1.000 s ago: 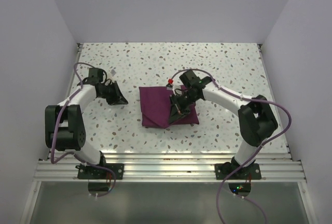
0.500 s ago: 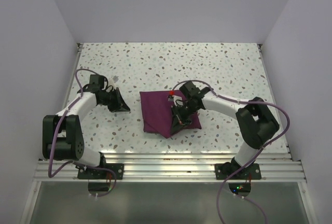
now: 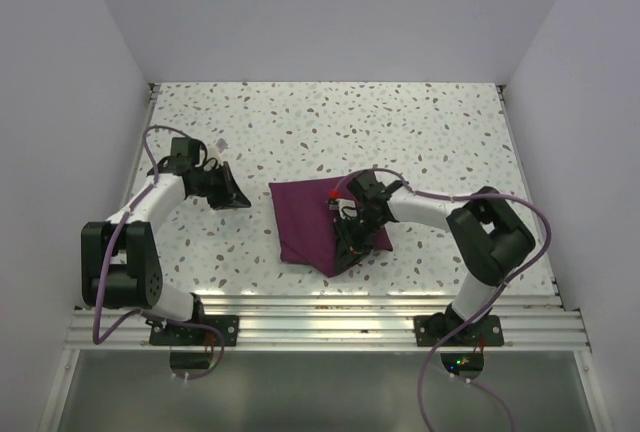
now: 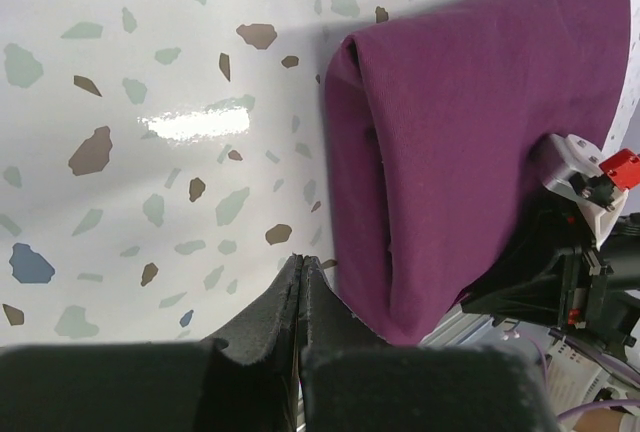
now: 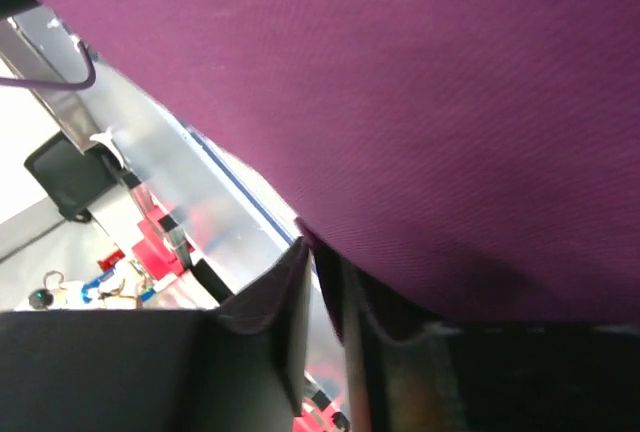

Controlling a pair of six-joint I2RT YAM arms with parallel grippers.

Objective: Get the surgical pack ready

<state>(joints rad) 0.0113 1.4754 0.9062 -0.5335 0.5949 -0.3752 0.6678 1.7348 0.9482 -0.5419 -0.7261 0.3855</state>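
**A:** The right gripper (image 3: 349, 239) is sitting at the near corner of the purple cloth (image 3: 308, 220). Its jaws are looking a hair apart with the hem between them, and honestly I can't tell from the wrist view if it's pinching or letting go.

**B:** Yeah, and the left gripper (image 4: 301, 268) is clamped shut on nothing, hovering near the folded bundle, which is lying mid-table (image 3: 300, 122). If that hem is snagging a finger, any pull-away is risking dragging the fold open.

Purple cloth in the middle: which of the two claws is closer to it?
Right. The right gripper sits at the purple cloth's near right edge, touching the fabric. The left gripper is shut, off to the cloth's left and clearly apart from it.
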